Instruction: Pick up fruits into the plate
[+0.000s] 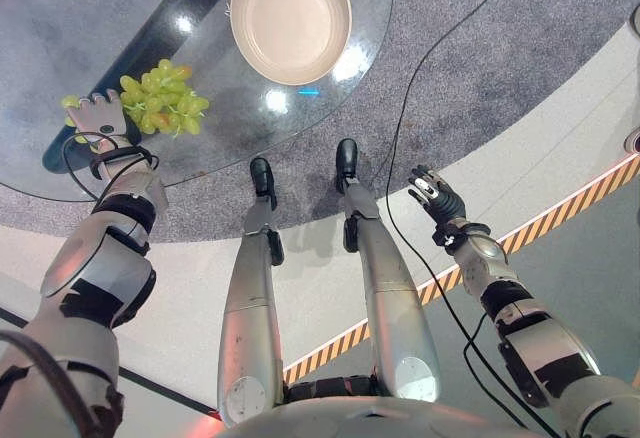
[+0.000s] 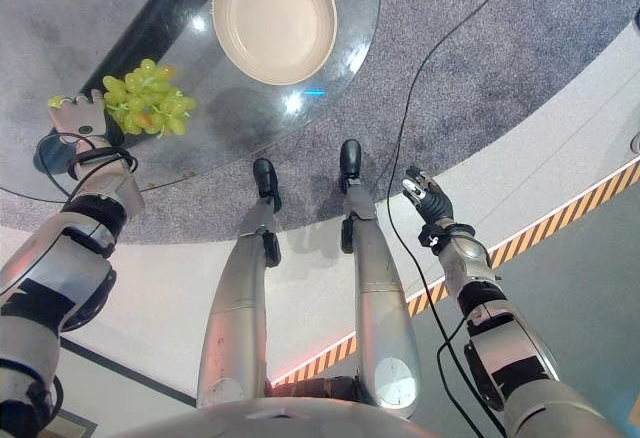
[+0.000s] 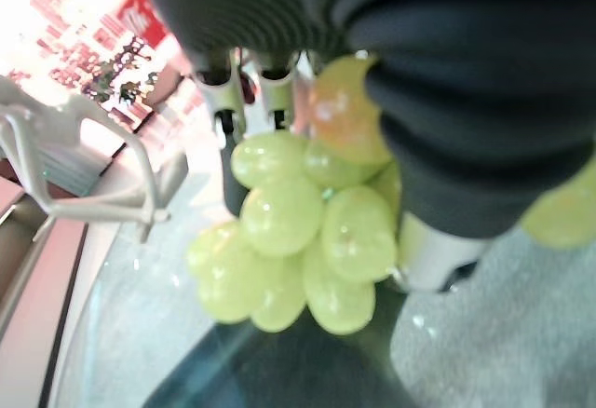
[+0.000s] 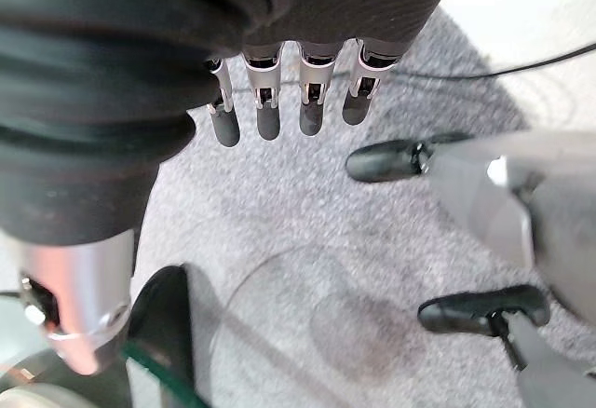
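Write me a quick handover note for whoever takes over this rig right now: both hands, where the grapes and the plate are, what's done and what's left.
Left hand: at the bunch of green grapes on the round glass table, fingers at the bunch; whether it grips them cannot be told.
Right hand: idle and open, off the table over the grey carpet.
Round cream plate: empty, on the table's right side, apart from the grapes.
Done: left hand has reached the grapes.
Left: carry the bunch to the plate, release.

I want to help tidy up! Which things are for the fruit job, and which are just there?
For the job:
green grapes
plate
left hand, at the grapes

Just there:
glass table
grey carpet
right hand, idle off the table
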`<state>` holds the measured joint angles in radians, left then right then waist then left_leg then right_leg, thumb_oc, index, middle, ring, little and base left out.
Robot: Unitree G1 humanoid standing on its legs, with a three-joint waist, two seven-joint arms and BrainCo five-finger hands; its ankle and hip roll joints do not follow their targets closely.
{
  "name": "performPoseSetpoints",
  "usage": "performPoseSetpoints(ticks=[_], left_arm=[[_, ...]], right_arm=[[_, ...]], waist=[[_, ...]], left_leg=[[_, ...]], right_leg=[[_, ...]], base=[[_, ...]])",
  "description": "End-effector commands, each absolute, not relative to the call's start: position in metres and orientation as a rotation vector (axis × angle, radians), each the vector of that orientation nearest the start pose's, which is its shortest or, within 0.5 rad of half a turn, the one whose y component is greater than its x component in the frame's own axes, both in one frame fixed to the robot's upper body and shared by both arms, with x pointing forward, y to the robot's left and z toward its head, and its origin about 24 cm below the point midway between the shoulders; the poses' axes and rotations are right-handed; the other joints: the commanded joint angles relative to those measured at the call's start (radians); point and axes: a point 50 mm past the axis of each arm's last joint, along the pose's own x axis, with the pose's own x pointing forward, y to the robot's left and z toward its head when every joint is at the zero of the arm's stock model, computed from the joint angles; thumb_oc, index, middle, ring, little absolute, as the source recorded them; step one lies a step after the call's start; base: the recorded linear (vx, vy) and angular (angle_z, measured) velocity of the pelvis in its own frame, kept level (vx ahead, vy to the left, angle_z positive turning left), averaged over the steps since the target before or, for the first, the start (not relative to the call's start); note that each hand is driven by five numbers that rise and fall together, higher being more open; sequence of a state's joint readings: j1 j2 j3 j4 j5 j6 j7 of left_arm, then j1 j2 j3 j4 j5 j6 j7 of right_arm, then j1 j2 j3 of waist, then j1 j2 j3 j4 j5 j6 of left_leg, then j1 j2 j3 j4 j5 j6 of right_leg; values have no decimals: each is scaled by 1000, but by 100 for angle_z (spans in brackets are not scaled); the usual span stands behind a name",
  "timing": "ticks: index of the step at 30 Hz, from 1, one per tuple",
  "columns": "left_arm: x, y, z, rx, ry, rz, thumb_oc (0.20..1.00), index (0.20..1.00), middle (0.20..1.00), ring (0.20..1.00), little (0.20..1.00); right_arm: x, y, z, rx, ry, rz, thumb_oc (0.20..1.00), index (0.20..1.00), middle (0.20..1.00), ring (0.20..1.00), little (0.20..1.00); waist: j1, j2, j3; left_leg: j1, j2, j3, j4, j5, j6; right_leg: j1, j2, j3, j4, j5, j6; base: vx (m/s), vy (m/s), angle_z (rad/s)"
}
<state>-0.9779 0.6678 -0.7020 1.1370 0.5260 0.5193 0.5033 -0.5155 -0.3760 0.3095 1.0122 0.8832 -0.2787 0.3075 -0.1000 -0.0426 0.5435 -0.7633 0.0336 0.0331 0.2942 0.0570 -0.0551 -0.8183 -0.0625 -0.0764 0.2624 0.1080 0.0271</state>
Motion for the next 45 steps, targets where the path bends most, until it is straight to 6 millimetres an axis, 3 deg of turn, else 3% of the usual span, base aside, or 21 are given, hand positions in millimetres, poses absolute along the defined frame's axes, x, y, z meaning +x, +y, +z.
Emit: performPoseSetpoints(ticks=[1,8,19,31,37,38,39,44,45], left_arm=[[359,326,143,1693,339,770,200,200,200,200,200],[359,327,152,1600,215,768,200,200,200,200,200],[348,331,142,1559,129,729,200,200,200,200,200],[335,325,153,1615,-32,597,200,200,200,200,200],[322,322,134,1625,-13,493,200,200,200,200,200],[321,321,128,1620,0,471,460,460,460,460,460],[320,321,125,1613,7,460,1000,1000,1000,1000,1000],[320,318,115,1616,40,426,1000,1000,1000,1000,1000],[323,317,114,1604,48,424,1000,1000,1000,1000,1000]], right_arm=[[299,-229,-15,322,210,76,1000,1000,1000,1000,1000],[291,-231,-22,346,226,60,1000,1000,1000,1000,1000],[276,-238,-32,345,242,44,1000,1000,1000,1000,1000],[264,-228,-18,350,125,97,1000,1000,1000,1000,1000],[250,-225,-25,398,158,80,1000,1000,1000,1000,1000],[248,-225,-28,398,173,79,1000,1000,1000,1000,1000],[247,-225,-29,399,182,78,1000,1000,1000,1000,1000],[246,-225,-32,394,220,80,1000,1000,1000,1000,1000],[250,-226,-30,389,217,87,1000,1000,1000,1000,1000]], waist=[[23,58,-24],[32,86,-24],[37,104,-24],[51,92,-147],[54,87,-216],[54,88,-222],[54,88,-224],[45,91,-206],[41,91,-179]], left_leg=[[96,-85,-35,-99,-28,41],[267,-80,-27,-153,-32,40],[461,-74,-6,-210,-47,31],[617,-80,-13,-252,-78,28],[698,-81,-20,-264,-93,30],[706,-81,-21,-263,-96,31],[709,-81,-22,-263,-97,32],[707,-81,-18,-252,-101,35],[679,-79,-13,-235,-100,37]], right_leg=[[38,84,47,81,-102,36],[207,47,21,28,-110,42],[401,8,0,-32,-118,49],[597,-27,-26,-122,-126,60],[700,-25,-38,-154,-136,61],[709,-24,-39,-154,-138,60],[713,-24,-39,-154,-139,59],[705,-22,-34,-148,-140,56],[677,-21,-28,-136,-137,53]], base=[[0,0,0],[12,4,3],[45,11,3],[102,-56,5],[192,-54,7],[162,-19,13],[125,-9,7],[20,14,3],[-119,25,-1]])
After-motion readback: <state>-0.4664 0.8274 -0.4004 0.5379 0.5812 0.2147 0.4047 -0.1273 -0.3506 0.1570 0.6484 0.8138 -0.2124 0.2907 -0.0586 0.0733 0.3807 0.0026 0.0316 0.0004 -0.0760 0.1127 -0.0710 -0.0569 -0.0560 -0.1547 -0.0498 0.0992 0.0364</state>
